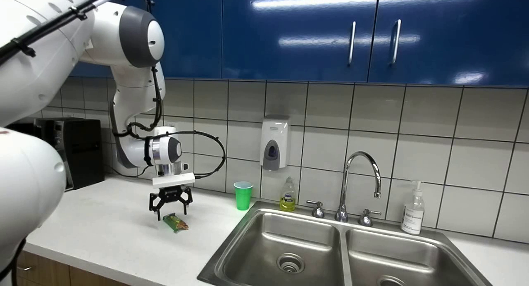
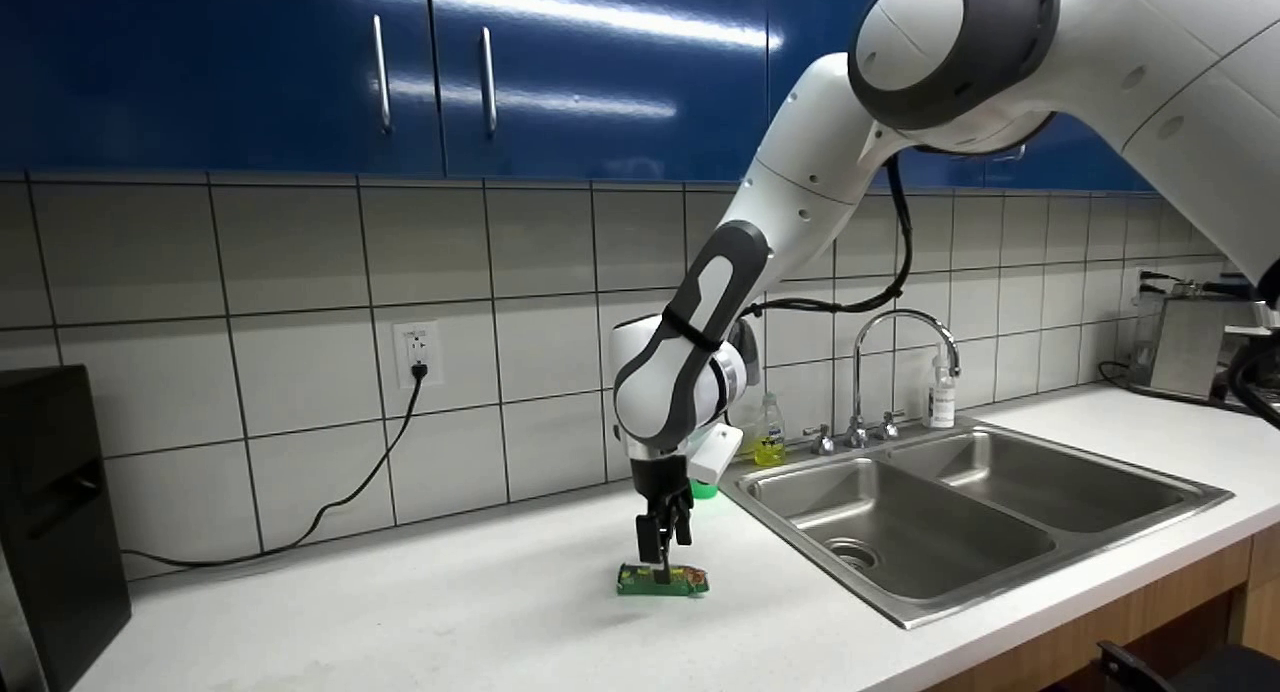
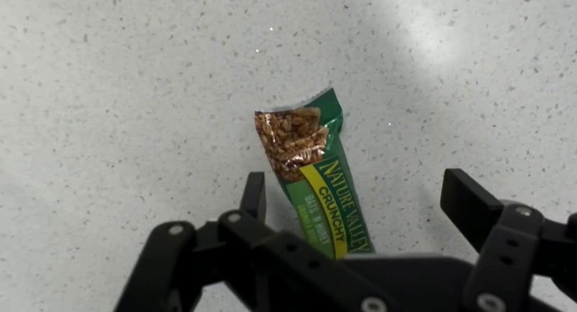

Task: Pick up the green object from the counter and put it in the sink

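Wrist view: green bar (image 3: 318, 179) lies flat on the counter (image 3: 135, 100), long axis roughly 11-to-5, lower end hidden behind the gripper (image 3: 353, 188). Fingers (image 3: 253, 195) spread wide at about 9 and 3 o'clock of the bar, holding nothing; bar sits nearer the 9 o'clock one. They touch neither the bar nor the counter.

Step in hand reads as pre-grasp alignment; pick not yet done. Next move likely calls for a nudge toward 9 o'clock to centre, a small twist to square up, then lower, close, lift. After that, carry to the sink (image 1: 229, 244), about 3 o'clock from the bar in both exterior views. Glossy bar; shallow pinch might slip.

Count: one green bar, one gripper, two fingers. One sink, two basins (image 1: 260, 259), two drains (image 1: 290, 263), one cut off at the 6 o'clock edge of an exterior view. One faucet (image 1: 344, 187), two tap handles (image 1: 317, 210). One green cup (image 1: 243, 196), about 2 o'clock from the bar in an exterior view. One bottle of yellow liquid (image 1: 288, 199), between 2 and 3. One wall dispenser (image 1: 273, 143), at 2, higher up. One pump bottle (image 1: 413, 215), at 3, past the faucet.
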Robot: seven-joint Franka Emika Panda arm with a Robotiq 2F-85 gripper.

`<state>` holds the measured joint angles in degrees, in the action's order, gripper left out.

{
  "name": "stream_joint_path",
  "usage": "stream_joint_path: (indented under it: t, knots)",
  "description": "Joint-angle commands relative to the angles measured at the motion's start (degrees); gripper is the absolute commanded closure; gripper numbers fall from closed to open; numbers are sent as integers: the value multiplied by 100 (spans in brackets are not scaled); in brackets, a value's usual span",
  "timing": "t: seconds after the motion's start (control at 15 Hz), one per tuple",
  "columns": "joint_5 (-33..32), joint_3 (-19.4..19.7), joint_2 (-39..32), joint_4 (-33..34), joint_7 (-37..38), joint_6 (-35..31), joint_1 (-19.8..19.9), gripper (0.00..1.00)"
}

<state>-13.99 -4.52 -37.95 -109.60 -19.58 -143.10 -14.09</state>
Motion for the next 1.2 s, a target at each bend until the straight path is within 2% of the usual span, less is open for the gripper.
stream_joint_path:
  t: [0.0,0.47,1.13]
  knots:
    - [-109,-291,-194,332,-470,232,276,0]
    - [-142,-371,-454,700,-884,392,345,0]
    - [-140,-391,-813,1080,-975,625,315,0]
